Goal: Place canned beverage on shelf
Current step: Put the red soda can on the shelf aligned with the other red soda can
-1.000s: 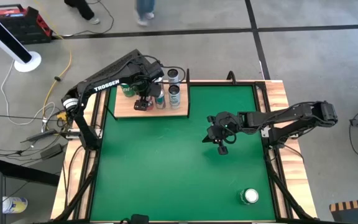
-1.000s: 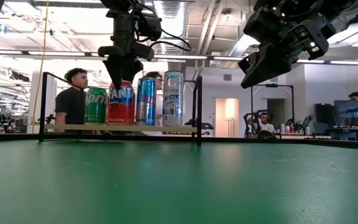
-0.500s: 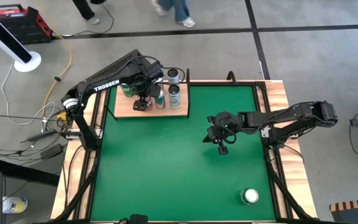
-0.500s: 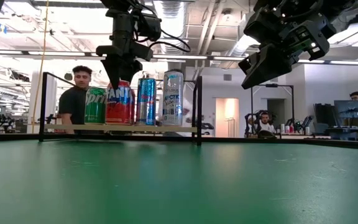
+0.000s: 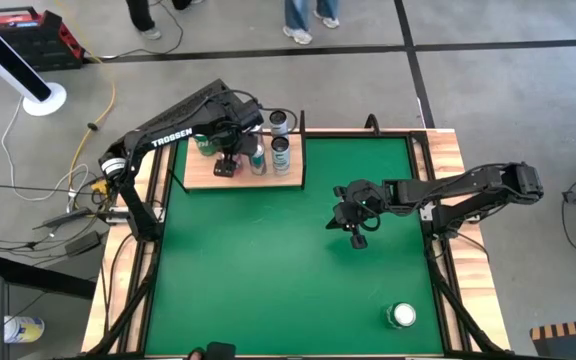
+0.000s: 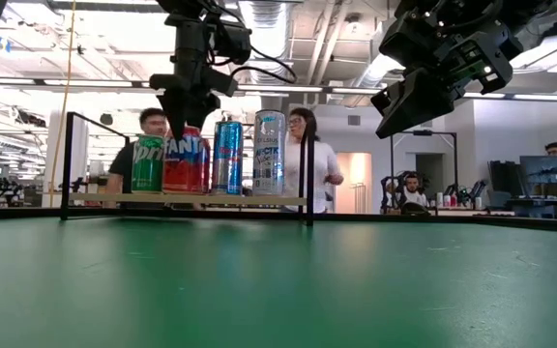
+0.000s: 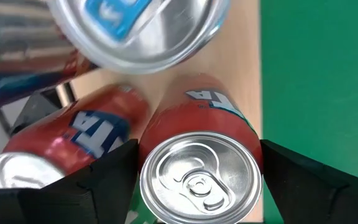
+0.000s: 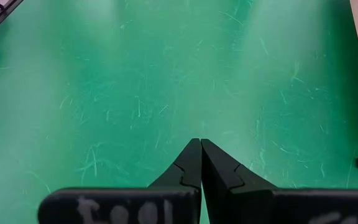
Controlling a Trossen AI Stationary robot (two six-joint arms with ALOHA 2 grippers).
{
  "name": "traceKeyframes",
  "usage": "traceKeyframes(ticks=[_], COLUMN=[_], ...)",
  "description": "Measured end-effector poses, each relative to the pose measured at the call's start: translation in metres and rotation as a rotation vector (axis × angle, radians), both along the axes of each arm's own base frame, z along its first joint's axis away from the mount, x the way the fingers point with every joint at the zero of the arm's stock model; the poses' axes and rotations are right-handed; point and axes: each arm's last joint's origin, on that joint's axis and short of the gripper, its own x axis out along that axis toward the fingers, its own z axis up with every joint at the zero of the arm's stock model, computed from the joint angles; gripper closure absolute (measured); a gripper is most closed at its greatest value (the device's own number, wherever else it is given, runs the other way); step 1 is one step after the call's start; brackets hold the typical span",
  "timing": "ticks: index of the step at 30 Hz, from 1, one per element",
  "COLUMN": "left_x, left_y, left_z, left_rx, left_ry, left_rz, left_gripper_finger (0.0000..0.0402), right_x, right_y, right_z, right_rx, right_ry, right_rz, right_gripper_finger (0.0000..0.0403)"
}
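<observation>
A red soda can stands upright on its base on the pale wooden shelf at the table's far left. It is in a row with a green can, a blue can and a tall silver can. My left gripper comes down over the red can and is shut on it. A second red can shows close beside it in the left wrist view. My right gripper hangs shut above the green table's middle right, holding nothing. My left gripper pinches the red can by its two opposite sides just below the top rim, one finger on each side. The fingers come from above, pointing steeply down. The can stands upright with its base on the shelf.
One more can stands upright near the table's front right corner. Thin black posts rise at the shelf's corners. People stand in the room behind the table. Bare green table lies between shelf and near edge.
Both arms have kept still and the cans stand as before. Behind the table, two people have walked toward the right.
</observation>
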Motion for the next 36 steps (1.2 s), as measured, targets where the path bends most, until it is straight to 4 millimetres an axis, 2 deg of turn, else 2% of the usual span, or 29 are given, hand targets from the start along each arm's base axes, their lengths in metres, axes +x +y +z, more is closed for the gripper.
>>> traceKeyframes(ticks=[12,28,36], left_x=[-0.0005,-0.0032,-0.0022], left_y=[0.0006,-0.001,-0.0037], left_z=[-0.0001,-0.0007,0.0027], left_rx=[0.021,0.003,0.081], left_ry=[0.011,0.038,0.089], left_rz=[0.023,0.032,0.032], left_gripper_finger=[0.0057,0.0054,0.0054], right_x=[0.0,0.0,0.0], right_y=[0.0,0.0,0.0], right_z=[0.0,0.0001,0.0001], right_rx=[0.0,0.0,0.016], right_ry=[0.0,0.0,0.003], right_rz=[0.0,0.0,-0.013], right_gripper_finger=[0.0376,0.0376,0.0376])
